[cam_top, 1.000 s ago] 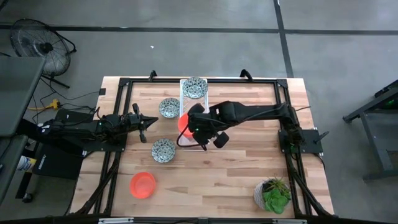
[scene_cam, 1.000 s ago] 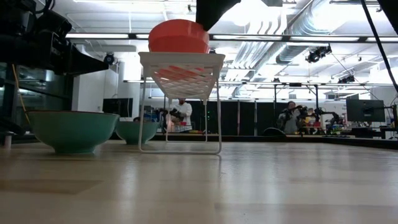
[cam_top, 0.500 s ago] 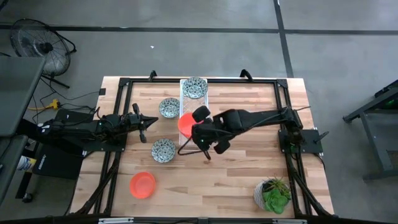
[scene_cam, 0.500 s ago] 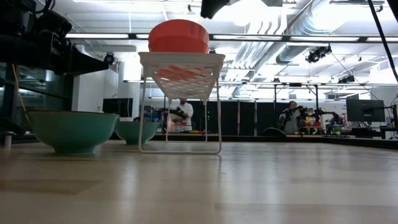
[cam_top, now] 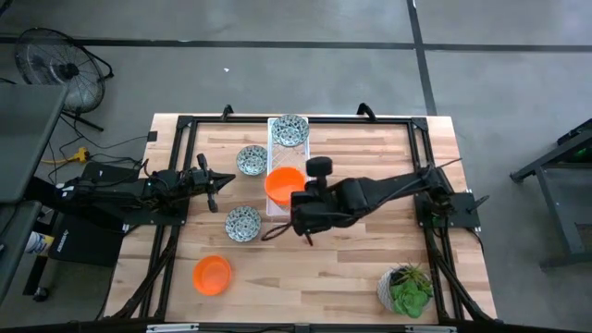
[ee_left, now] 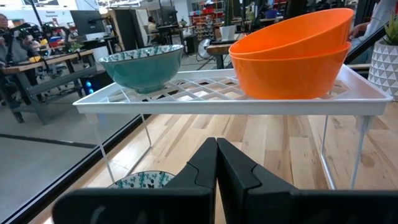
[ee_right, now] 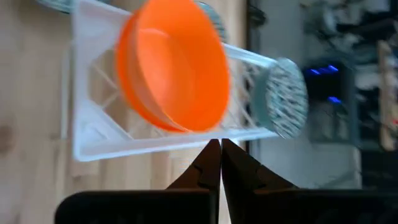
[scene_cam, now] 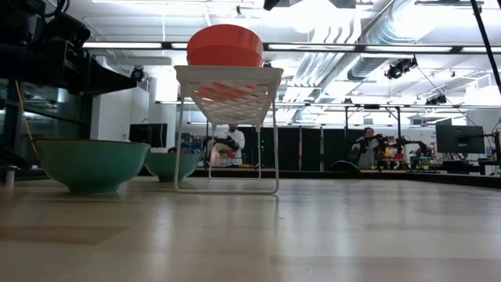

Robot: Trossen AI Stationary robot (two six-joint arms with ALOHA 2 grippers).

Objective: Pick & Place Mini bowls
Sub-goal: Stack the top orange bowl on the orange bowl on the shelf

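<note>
Two orange mini bowls sit stacked (cam_top: 284,182) on the white lattice tray (cam_top: 275,205), and they also show as the stacked orange bowls (ee_left: 292,56) in the left wrist view. One patterned bowl (cam_top: 290,129) stands at the tray's far end. Two patterned bowls (cam_top: 251,160) (cam_top: 243,223) and a third orange bowl (cam_top: 212,275) rest on the table left of the tray. My right gripper (cam_top: 302,224) is shut and hovers beside the tray's right long side, above the table; in the right wrist view its fingers (ee_right: 219,155) point at the orange stack (ee_right: 174,68). My left gripper (cam_top: 222,182), also shut, waits left of the tray.
The tray stands on thin legs (scene_cam: 180,141) above the table top, so there is room beneath it. A potted green plant (cam_top: 405,289) stands at the near right corner. The black frame rails (cam_top: 176,166) run along the table's edges. Bare wood lies right of the tray.
My right gripper has turned and risen a little, leaving the low view almost entirely. The orange stack stays on the tray. The left arm has kept still.
</note>
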